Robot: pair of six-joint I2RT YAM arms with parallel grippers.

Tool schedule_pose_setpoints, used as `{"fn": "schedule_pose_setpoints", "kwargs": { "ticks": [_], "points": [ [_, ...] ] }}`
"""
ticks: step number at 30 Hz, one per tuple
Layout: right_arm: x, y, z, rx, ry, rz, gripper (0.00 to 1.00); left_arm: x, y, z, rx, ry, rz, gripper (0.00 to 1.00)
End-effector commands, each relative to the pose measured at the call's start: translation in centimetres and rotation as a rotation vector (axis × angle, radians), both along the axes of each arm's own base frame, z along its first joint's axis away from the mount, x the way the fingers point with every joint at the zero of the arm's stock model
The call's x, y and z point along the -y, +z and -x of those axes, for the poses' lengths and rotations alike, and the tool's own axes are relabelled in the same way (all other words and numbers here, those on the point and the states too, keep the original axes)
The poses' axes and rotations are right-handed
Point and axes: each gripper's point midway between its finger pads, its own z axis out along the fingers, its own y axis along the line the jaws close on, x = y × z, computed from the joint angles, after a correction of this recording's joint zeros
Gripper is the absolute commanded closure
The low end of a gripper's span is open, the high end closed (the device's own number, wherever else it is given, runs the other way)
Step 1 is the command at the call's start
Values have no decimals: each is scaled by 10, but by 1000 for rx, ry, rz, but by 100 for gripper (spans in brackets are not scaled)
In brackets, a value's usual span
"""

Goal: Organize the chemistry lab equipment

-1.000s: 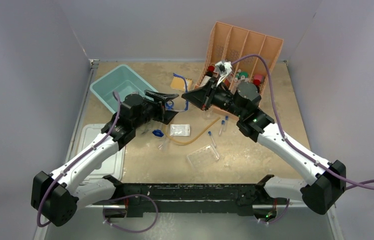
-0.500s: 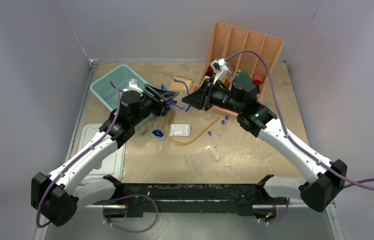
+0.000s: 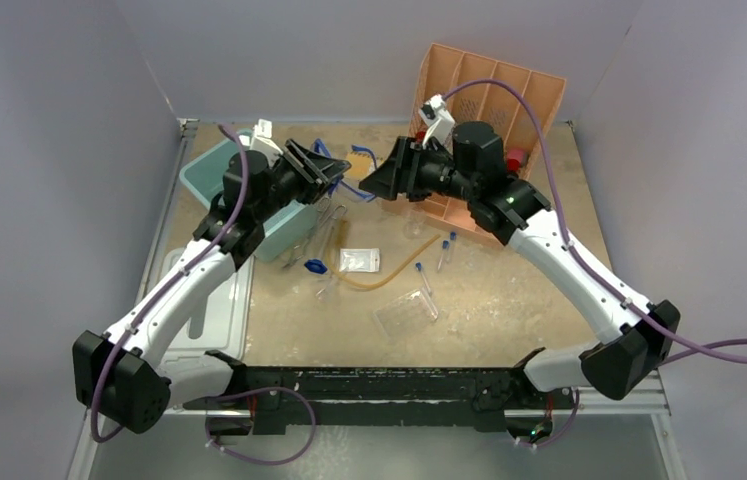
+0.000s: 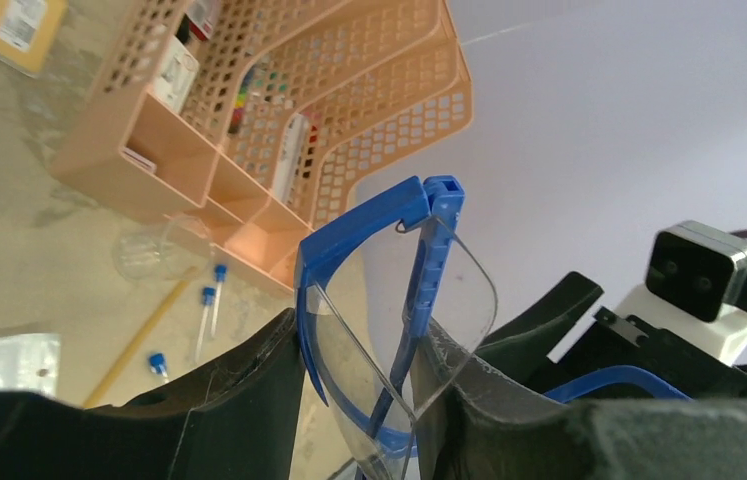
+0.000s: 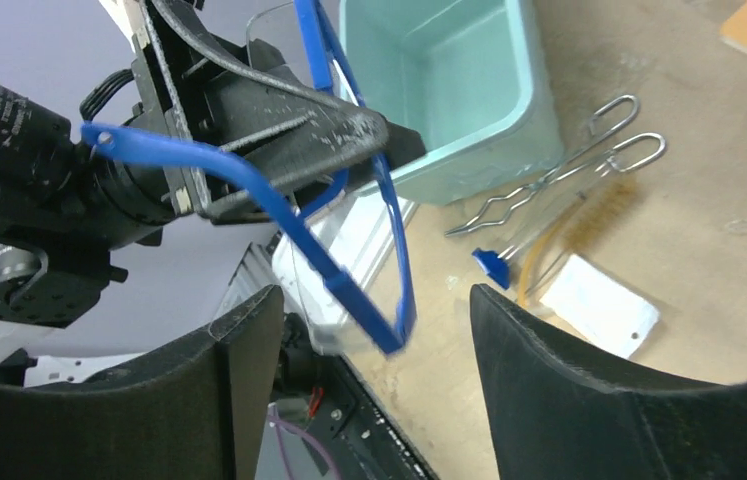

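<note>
We are gripping the blue-framed goggles (image 4: pixel 431 250) in our left fingers (image 4: pixel 239 400) (up off the table (image 3: pixel 519 300)). Our right fingers (image 5: pixel 549 380) are standing wide apart beside them.

Goggles (image 4: pixel 361 224) block the gap before the right hand (image 3: pixel 370 186); table (image 3: pixel 489 300) right of the tube rack (image 3: pixel 406 312) lies open.

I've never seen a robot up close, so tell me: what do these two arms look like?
The left arm and right arm have white shells, black joints and looping purple cables. The left gripper and right gripper are black, two-fingered, with white camera boxes.
</note>
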Motion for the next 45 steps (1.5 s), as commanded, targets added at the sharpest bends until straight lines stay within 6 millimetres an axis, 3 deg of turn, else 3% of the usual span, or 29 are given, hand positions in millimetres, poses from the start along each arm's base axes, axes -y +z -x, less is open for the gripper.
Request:
{"fn": "schedule_pose_setpoints", "kwargs": {
  "ticks": [1,7,10,14,17,21,24,36,40,45],
  "points": [
    [21,34,-7,83,-77,-42,25,-20,27,-11,100,-3,-17,60],
    [38,49,-8,170,-106,-52,19,-59,7,-31,59,62,-166,61],
    [44,41,-11,161,-126,-20,19,-100,-11,-47,10,149,-256,61],
    [49,23,-16,125,-149,24,20,-177,-49,-68,-152,295,-315,61],
    [55,12,-21,105,-170,62,20,-218,-84,-78,-280,361,-392,60],
    [64,3,-32,107,-203,116,20,-255,-129,-85,-444,455,-562,60],
    [70,-4,-41,109,-222,149,20,-278,-146,-92,-521,559,-641,63],
    [91,-26,-76,110,-298,246,20,-308,-190,-127,-688,841,-792,64],
    [98,-32,-85,98,-315,260,20,-301,-215,-137,-742,812,-775,62],
    [103,-38,-92,88,-326,273,20,-277,-245,-156,-763,693,-693,61]
  ]
}}
